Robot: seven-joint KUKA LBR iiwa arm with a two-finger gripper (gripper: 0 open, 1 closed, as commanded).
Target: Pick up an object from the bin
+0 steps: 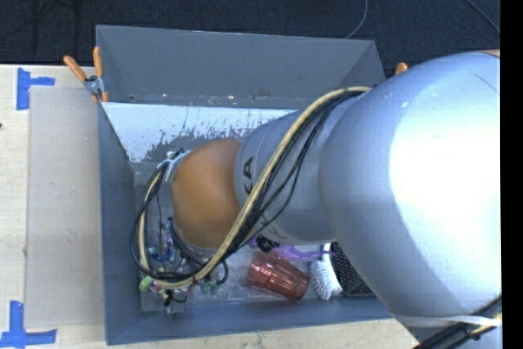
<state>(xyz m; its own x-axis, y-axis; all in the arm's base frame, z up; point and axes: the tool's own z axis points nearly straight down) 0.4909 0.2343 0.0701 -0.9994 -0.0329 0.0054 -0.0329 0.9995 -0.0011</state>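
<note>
the arm's big silver body [409,192] sits nearest, with its orange wrist cover [204,192] pointing down toward the near left corner of the bin [237,65]. the gripper [167,290] is low there, close to the wall. i cannot tell whether it is spread or closed, nor what lies under it. a copper ribbed cup [278,277] lies on its side just to its right, beside a white brush [324,280]. the risk, i judge, is scraping the wall or closing on nothing.

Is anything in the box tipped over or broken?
The reddish ribbed cup lies on its side by the bin's near wall, beside a white brush. Nothing looks broken; the arm hides much of the bin.
</note>
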